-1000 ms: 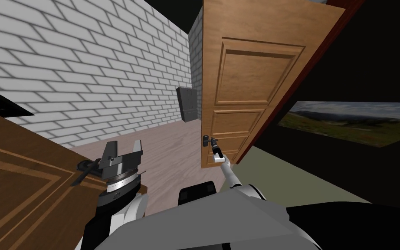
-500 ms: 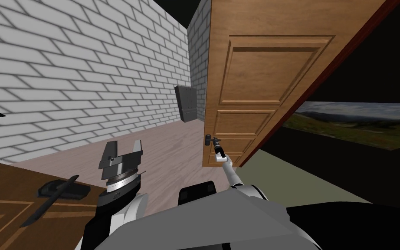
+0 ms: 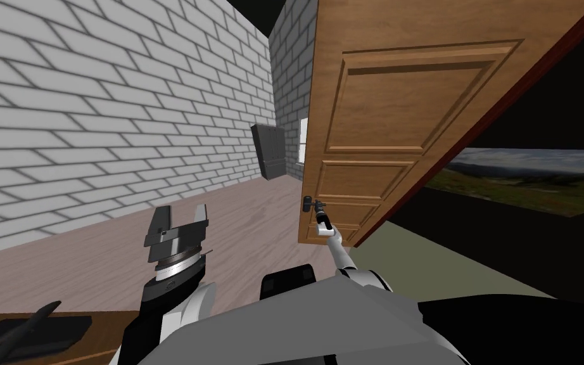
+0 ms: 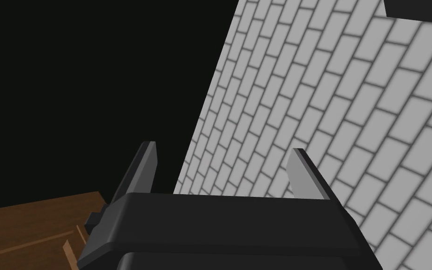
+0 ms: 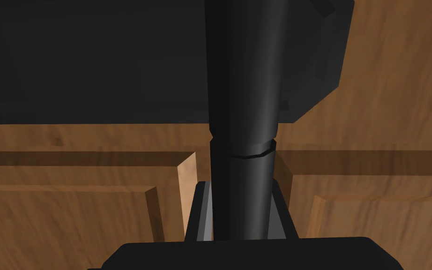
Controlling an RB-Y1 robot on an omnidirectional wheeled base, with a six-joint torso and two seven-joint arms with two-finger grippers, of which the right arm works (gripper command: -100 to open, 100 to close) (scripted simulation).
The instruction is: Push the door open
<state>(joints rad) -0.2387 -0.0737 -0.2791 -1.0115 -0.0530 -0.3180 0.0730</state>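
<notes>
The left tool (image 4: 222, 157) is spread, near the white brick wall (image 3: 94, 114). Farther ahead to the right, the right tool (image 5: 238, 211) seems pinched on the black cylindrical lever handle (image 5: 241, 117), which hides most of its fingers (image 5: 203, 215). The handle sits on the brown panelled wooden door (image 3: 386, 127), which is ajar with its top cut off.

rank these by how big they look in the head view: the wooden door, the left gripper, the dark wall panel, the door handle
1. wooden door, by far the largest
2. left gripper
3. dark wall panel
4. door handle, smallest
</notes>
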